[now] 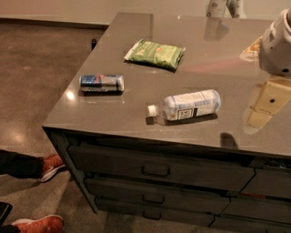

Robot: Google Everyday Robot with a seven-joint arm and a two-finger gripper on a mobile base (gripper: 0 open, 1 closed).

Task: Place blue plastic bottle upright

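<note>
The blue plastic bottle (188, 105) lies on its side on the grey counter (136, 113) near the front edge. It is clear and faintly blue. Its white cap (151, 110) points left and its white label with a black patch faces up. My gripper (225, 13) hangs at the right edge of the view, above the counter and to the right of the bottle. Its two pale fingers (213, 8) stand apart and hold nothing.
A blue-and-silver can (102, 83) lies on its side left of the bottle. A green snack bag (155, 54) lies behind it. My white arm joint (277, 43) is at the right edge. Drawers (157, 170) front the counter. A person's orange shoes (51, 166) are on the floor at left.
</note>
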